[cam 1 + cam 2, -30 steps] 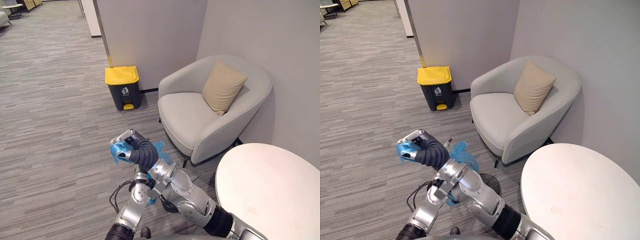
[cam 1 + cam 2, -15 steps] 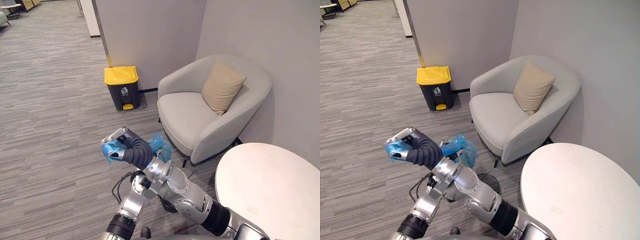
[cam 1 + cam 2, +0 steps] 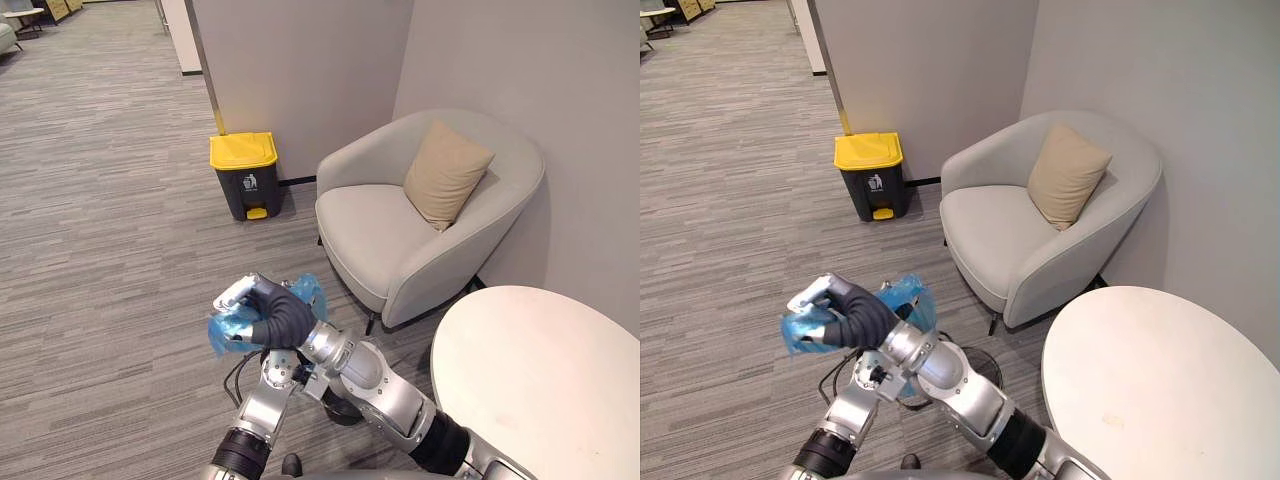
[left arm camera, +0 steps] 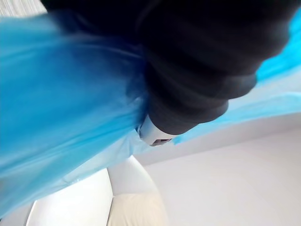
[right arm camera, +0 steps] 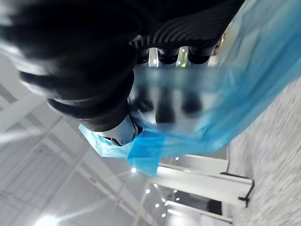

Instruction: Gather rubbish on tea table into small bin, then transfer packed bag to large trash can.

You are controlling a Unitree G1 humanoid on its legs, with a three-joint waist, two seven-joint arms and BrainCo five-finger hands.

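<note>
Right hand (image 3: 270,312): raised above the grey carpeted floor (image 3: 100,220), with the arm reaching in from the lower right. Its fingers (image 3: 233,293) are curled tight round a bunched fold of the blue bag (image 3: 230,333). In the right wrist view, the blue film (image 5: 254,84) is drawn across these fingers, which show through it.

Blue bag: thin, translucent plastic, held clear of the floor. One crumpled part sticks out below the right hand's fingers. A second part stands up behind the wrist, towards the armchair (image 3: 400,240).

Left hand (image 4: 197,70): in the left wrist view, its dark cover lies against the bag, and the blue film hides the fingers. They have just closed.

Trash can (image 3: 245,176): dark body, yellow lid shut. It stands on the floor against the wall, beside the armchair and well apart from the bag.

Armchair: light grey, with a tan cushion (image 3: 446,172) leaning on its backrest.

Tabletop (image 3: 540,380): round and white, at the lower right, just beside the armchair.
</note>
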